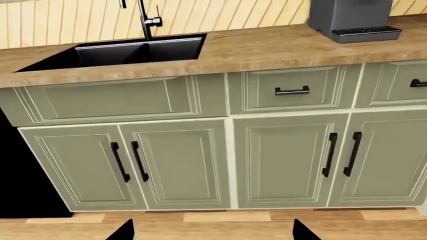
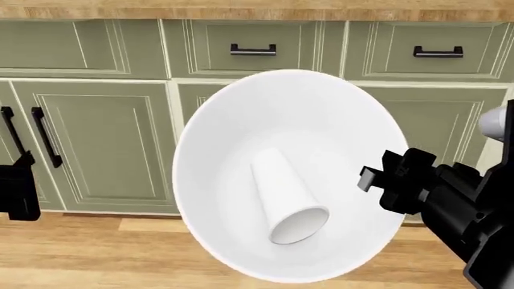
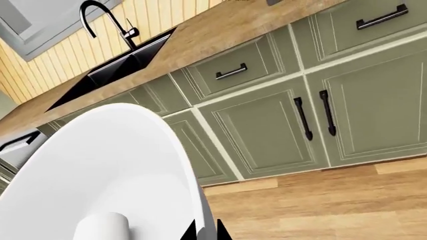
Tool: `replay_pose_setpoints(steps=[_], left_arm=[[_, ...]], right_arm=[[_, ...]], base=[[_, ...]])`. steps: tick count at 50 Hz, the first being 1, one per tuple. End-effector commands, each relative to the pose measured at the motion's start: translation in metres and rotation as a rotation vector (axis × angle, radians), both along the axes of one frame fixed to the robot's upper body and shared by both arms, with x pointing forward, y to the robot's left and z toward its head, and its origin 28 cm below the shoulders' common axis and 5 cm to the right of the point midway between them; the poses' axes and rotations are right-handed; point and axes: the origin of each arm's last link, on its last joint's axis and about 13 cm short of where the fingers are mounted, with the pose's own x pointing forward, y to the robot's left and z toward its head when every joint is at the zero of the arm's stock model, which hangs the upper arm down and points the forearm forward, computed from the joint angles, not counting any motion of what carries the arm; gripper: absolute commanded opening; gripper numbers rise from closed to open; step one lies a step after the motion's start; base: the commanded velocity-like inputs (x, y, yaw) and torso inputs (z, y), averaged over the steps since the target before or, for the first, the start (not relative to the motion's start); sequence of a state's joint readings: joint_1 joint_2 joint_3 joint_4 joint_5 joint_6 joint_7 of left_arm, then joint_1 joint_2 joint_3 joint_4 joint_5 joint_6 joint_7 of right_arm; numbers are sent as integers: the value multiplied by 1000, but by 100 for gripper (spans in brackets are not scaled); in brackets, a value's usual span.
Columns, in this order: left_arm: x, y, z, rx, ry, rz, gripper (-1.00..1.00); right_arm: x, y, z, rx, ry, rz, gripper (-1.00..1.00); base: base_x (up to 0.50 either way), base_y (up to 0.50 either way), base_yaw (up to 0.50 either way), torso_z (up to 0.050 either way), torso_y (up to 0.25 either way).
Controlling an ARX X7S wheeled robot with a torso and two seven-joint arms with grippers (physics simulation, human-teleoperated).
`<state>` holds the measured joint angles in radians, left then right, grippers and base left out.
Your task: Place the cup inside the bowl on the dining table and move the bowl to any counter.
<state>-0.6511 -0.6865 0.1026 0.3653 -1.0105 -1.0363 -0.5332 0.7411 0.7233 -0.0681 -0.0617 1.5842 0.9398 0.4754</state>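
Note:
The large white bowl [image 2: 241, 138] is held up in front of the green cabinets, with the small white cup [image 2: 287, 201] lying on its side inside it. My right gripper [image 2: 371, 179] is shut on the bowl's right rim. In the right wrist view the bowl [image 3: 100, 165] fills the near part, its rim pinched between my right gripper's [image 3: 205, 233] black fingertips, and the cup [image 3: 100, 227] shows inside. My left gripper [image 1: 212, 231] is open and empty over the wood floor. The brown wood counter [image 1: 267, 47] lies ahead. The dining table is out of view.
A black sink [image 1: 127, 50] with a black tap [image 1: 148, 20] is set in the counter, and a grey appliance [image 1: 350, 20] stands on it. Green cabinet doors and drawers [image 1: 283, 160] with black handles run below. My left arm [image 2: 16, 186] shows at the head view's left edge.

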Motion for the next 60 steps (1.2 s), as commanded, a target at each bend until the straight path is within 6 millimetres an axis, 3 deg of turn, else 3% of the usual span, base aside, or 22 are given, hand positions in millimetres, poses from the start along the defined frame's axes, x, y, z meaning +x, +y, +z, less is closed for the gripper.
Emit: replay_pose_setpoints(steps=[1,60], left_arm=[[-2,1,0,1,0,2,100],[0,2,-2,-3,5,3,100]], right_arm=[[-1,-2,3,11,-18,-2,-100],[1,0,-1,-7,-11,8,-100]], base=[[499,138,0,0,10],[499,102,0,0,1]])
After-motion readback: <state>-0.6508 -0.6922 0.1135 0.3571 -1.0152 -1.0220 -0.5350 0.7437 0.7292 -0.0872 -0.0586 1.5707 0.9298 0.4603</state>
